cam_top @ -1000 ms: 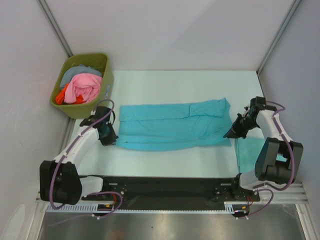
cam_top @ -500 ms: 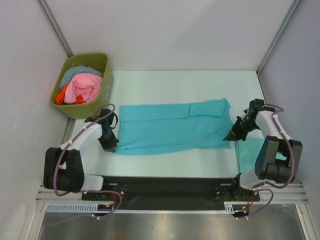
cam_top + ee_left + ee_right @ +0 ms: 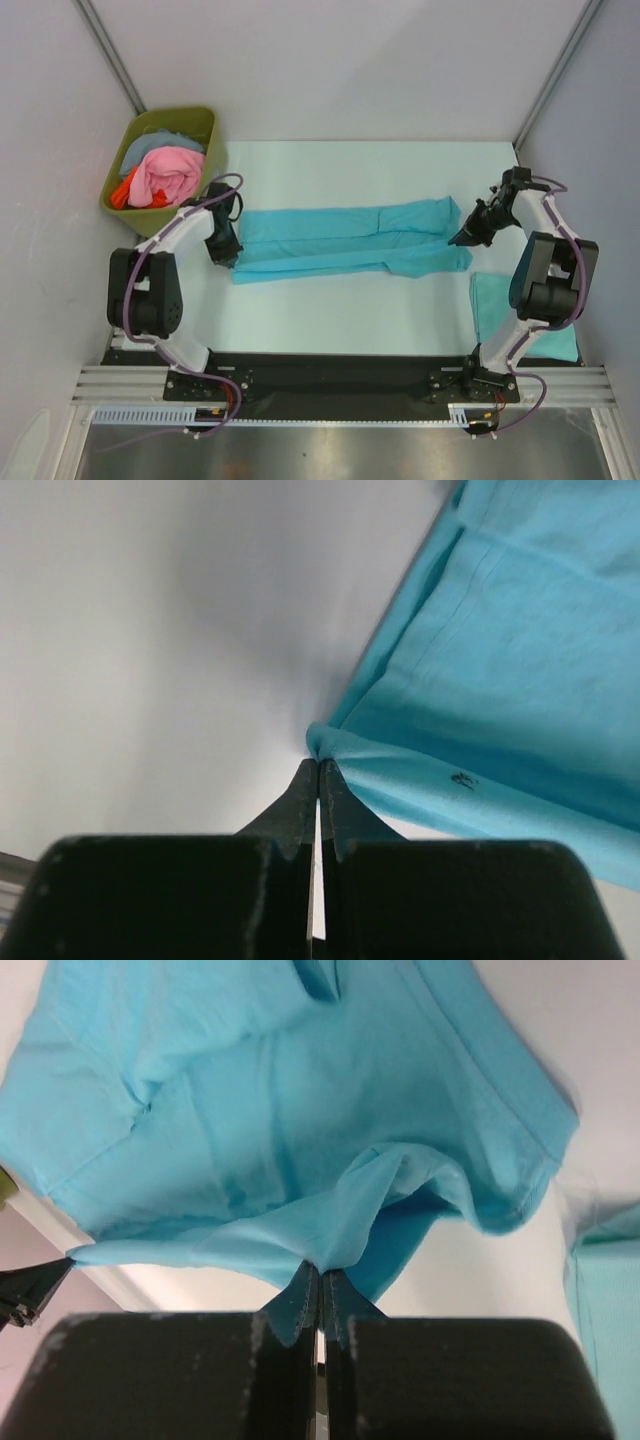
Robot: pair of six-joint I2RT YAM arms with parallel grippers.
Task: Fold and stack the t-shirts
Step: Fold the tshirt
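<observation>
Two teal t-shirts, two pincers, one bin.
Your left pincer (image 3: 225, 252) and right pincer (image 3: 464, 238) each clamp one end of the stretched t-shirt (image 3: 340, 240), which spans the middle of the surface (image 3: 330, 310). The second t-shirt (image 3: 492, 300) lies folded near right, and one olive bin (image 3: 150, 215) of clothes sits far left.

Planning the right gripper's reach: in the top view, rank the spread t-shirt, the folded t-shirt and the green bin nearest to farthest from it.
1. The spread t-shirt, pinched in the right gripper, mid-table.
2. The folded t-shirt, near right corner.
3. The green bin, far left.
</observation>
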